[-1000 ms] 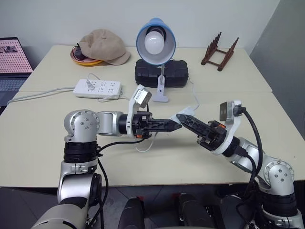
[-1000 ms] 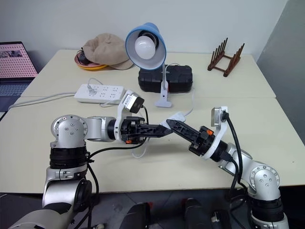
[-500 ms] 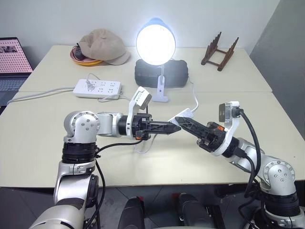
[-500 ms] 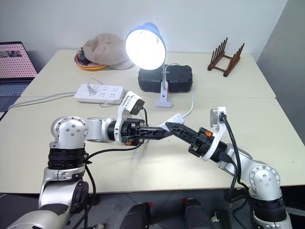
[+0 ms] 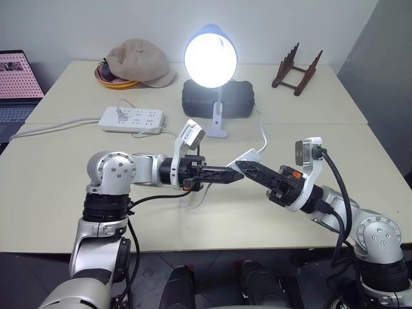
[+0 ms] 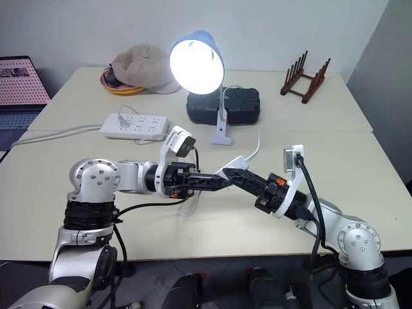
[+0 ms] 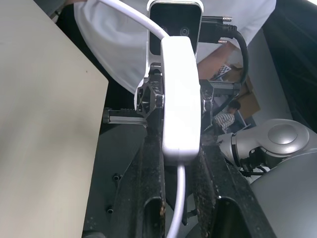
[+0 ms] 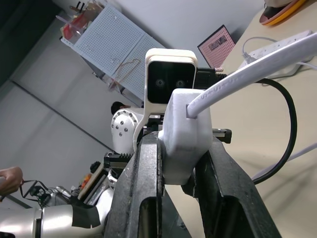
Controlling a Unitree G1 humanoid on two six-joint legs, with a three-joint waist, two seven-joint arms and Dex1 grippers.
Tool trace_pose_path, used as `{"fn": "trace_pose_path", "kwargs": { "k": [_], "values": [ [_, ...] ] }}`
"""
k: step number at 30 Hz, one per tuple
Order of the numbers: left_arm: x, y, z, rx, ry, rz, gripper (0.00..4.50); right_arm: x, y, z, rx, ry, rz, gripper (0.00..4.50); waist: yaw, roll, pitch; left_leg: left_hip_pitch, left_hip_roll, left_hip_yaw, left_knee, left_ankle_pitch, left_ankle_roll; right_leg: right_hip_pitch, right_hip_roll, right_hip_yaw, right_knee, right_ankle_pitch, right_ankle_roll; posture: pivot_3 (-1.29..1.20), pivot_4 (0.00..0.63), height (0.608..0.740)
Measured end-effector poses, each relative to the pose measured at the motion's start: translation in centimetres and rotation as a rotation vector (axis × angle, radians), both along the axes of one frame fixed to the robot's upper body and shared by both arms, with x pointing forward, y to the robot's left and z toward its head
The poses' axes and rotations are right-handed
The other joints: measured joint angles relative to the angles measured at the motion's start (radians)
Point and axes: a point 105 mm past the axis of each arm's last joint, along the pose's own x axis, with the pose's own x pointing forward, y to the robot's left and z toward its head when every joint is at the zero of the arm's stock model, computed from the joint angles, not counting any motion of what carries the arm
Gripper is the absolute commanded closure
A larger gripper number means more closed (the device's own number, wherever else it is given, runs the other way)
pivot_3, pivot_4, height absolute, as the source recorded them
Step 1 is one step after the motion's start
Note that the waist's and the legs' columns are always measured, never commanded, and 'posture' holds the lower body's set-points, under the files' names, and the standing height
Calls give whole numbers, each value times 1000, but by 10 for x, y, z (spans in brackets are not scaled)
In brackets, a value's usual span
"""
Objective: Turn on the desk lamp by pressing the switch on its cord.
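Left eye view: the desk lamp (image 5: 210, 59) stands at about 12 o'clock on the far table, its bulb glowing white, with its small base (image 5: 217, 132) in front of a black case (image 5: 217, 100). The cord (image 5: 262, 136) runs from behind the right end of the case toward the centre, where the switch (image 5: 246, 158) is held above the table (image 5: 58, 193) between the two grippers. The left gripper (image 5: 239, 176) reaches in from 9 o'clock with its fingers closed on the switch. The right gripper (image 5: 241, 165) reaches in from 4 o'clock, its fingers clamped on the switch. In the left wrist view, the switch (image 7: 179, 99) lies along the gap between the two black fingers (image 7: 151, 173). In the right wrist view, the switch (image 8: 184, 136) sits gripped between the fingers (image 8: 143, 193). A white power strip (image 5: 131, 120) lies at 10 o'clock, a beige cap (image 5: 139, 62) at 11 o'clock, and a wooden rack (image 5: 295, 69) at 1 o'clock.
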Motion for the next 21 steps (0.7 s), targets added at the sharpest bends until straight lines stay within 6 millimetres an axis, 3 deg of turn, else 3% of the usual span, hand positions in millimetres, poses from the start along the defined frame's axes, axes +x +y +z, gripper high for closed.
{"fn": "trace_pose_path", "kwargs": {
  "k": [6, 15, 21],
  "values": [
    [4, 7, -3, 38, -18, 37, 4115, 1, -7, -13, -100, 19, -27, 2083, 1, 0, 0, -1, 0, 0, 0, 0, 0, -1, 0, 0, 0, 0, 0, 0, 150, 740],
    [16, 9, -5, 73, -126, 64, 4115, -14, -37, -30, -228, 78, -59, 126, 9, 0, 0, -3, -1, 0, 0, 0, 0, -2, -1, 0, -1, 0, 0, 0, 150, 740],
    [73, 18, -49, 388, -552, 209, 4115, -9, -59, -22, -551, -174, -209, 60, 16, 0, 0, -2, -1, 1, 0, 0, 0, -2, -1, 1, -3, 0, 0, 0, 150, 740]
  ]
}}
